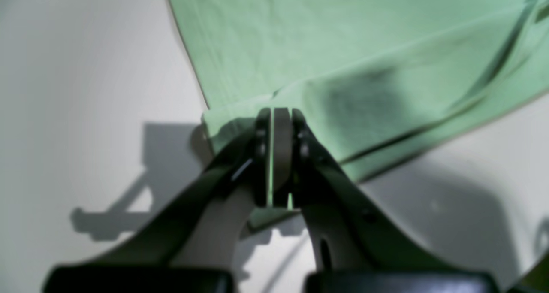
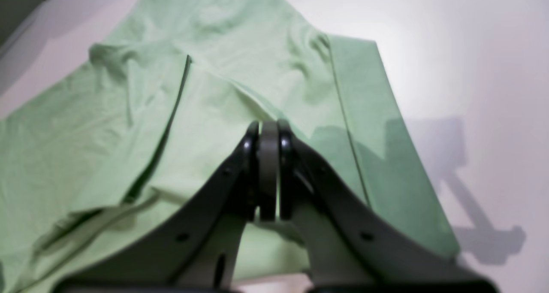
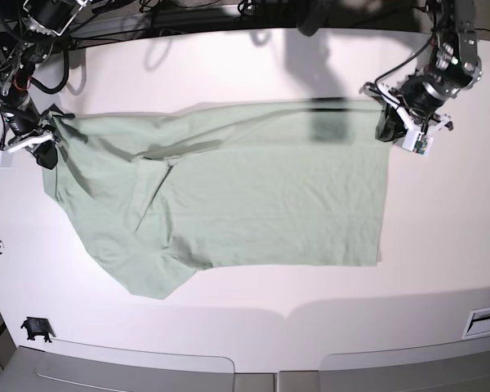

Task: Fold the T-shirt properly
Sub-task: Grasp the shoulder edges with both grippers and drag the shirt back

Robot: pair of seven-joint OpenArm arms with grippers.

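Note:
The pale mint-green T-shirt [image 3: 269,196] lies spread across the white table, with a sleeve hanging toward the front left. My left gripper [image 3: 387,122] is at the shirt's far right corner. In the left wrist view this gripper [image 1: 281,113] is shut on a raised fold of the shirt [image 1: 300,35] at its edge. My right gripper [image 3: 52,133] is at the shirt's far left end. In the right wrist view this gripper [image 2: 269,125] is shut on a pinched ridge of the shirt [image 2: 107,134]. A dark seam line [image 2: 165,130] runs beside it.
The white table [image 3: 229,327] extends around the shirt. A small black clip [image 3: 35,328] lies at the front left. A white slotted piece [image 3: 483,321] is at the front right. Cables and dark gear line the back edge [image 3: 229,12].

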